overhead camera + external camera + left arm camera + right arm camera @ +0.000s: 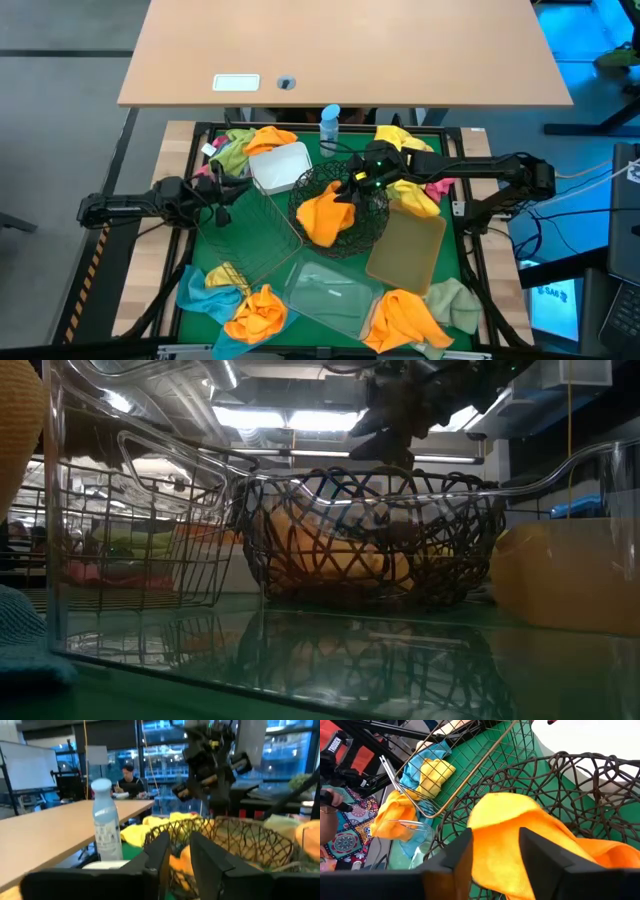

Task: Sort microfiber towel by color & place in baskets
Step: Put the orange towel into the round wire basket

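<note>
An orange microfiber towel (520, 835) lies in the round black wire bowl (372, 232) at the table's middle, and all of it lies inside the rim (322, 225). My right gripper (495, 847) hangs open just above it, a finger on either side and clear of the bowl's rim in the low view (395, 435). My left gripper (177, 842) moves at the table's left (233, 192), pointing level at the bowl. Its fingers stand a little apart with nothing between them.
The rectangular wire basket (250, 240), clear tray (330, 295), tan tray (408, 250) and white tub (280, 168) ring the bowl. Loose towels lie along the near edge (257, 312) and the far edge (400, 137). A spray bottle (330, 122) stands at the far edge.
</note>
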You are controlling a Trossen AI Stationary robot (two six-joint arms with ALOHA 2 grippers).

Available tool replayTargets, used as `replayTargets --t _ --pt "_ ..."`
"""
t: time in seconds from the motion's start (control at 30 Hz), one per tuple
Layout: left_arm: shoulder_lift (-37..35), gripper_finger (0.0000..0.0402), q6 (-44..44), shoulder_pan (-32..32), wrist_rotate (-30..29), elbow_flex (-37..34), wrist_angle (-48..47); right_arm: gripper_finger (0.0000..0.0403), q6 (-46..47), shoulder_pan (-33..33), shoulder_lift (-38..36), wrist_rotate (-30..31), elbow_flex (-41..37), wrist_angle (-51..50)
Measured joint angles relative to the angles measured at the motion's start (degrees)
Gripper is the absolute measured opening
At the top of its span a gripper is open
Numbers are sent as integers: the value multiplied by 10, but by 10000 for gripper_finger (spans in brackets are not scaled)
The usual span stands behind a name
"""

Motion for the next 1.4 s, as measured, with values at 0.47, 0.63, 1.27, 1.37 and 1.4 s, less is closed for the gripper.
replayTargets --t 0.47,0.63,1.27,1.37,1.4 --pt "16 83 4 1 -191 52 68 209 -2 0 0 0 0 0" --pt "65 83 2 1 -235 95 49 209 -2 0 0 0 0 0" --pt "416 83 -45 179 -164 301 -54 209 -22 0 -92 31 0 -31" --pt "469 83 -47 226 -113 338 -108 209 -39 0 -122 69 0 -73" --pt "485 83 -48 240 -96 349 -128 209 -41 0 -131 86 0 -88"
